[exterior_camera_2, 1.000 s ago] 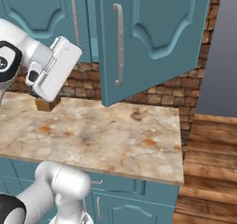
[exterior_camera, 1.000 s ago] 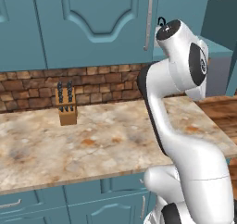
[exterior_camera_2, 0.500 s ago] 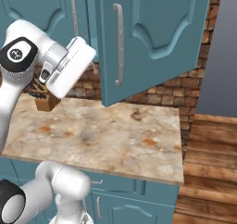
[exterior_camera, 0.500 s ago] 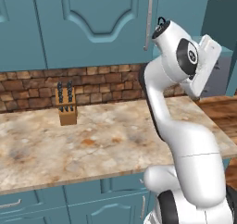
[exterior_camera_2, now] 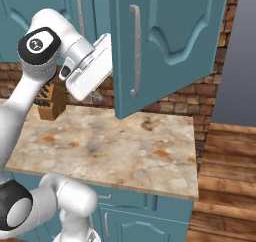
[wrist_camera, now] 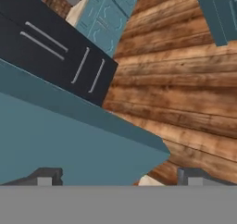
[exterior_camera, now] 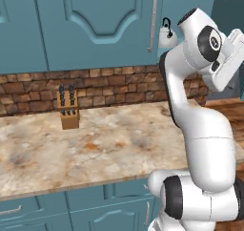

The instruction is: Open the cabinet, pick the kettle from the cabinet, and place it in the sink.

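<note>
With the cabinet (exterior_camera_2: pixel 165 41) door swung out, the wide-open gripper (wrist_camera: pixel 118 174) should push the door's inner face further open, away from the kettle (exterior_camera: pixel 166 35) inside

There are no words, numbers or signs to read anywhere. The cabinet (exterior_camera_2: pixel 165 41) doors at the top are plain teal. The counter (exterior_camera: pixel 95 149) in the middle has no label. The knife block (exterior_camera: pixel 68 108) at the left has no brand on it. The kettle (exterior_camera: pixel 166 33) near the top right is plain too.
</note>
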Robot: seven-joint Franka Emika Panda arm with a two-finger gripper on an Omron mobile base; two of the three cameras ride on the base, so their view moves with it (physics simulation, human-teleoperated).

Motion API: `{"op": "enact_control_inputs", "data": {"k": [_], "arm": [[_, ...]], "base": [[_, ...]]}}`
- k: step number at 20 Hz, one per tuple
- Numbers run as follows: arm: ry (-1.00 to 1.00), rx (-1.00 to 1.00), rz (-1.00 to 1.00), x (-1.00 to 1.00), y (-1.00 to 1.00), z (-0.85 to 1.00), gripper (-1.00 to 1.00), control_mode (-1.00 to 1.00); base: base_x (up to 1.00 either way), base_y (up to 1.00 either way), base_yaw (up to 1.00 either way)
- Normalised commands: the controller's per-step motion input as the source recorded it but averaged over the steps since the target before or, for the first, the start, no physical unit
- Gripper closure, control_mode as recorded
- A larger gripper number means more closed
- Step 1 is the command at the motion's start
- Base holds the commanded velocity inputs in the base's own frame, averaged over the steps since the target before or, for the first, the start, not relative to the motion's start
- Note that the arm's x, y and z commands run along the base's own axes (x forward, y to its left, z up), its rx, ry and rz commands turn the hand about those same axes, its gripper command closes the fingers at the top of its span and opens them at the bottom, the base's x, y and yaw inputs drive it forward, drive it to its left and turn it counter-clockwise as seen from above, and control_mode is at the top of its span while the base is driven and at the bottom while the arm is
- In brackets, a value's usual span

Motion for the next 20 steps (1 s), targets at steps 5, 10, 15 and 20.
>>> {"op": "enact_control_inputs", "data": {"k": [5,10,15,20], "arm": [[-0.15,0.05,-0.09,-0.23,-0.54,0.0,-1.0,-1.0],[-0.08,0.07,-0.03,-0.15,-0.66,0.0,-1.0,-1.0],[-0.01,0.06,0.0,-0.08,-0.69,0.0,-1.0,-1.0],[0.0,0.04,0.0,-0.04,-0.64,0.0,-1.0,-1.0]], "base": [[0.0,0.0,0.0],[0.0,0.0,0.0],[0.0,0.0,0.0],[0.0,0.0,0.0]]}}
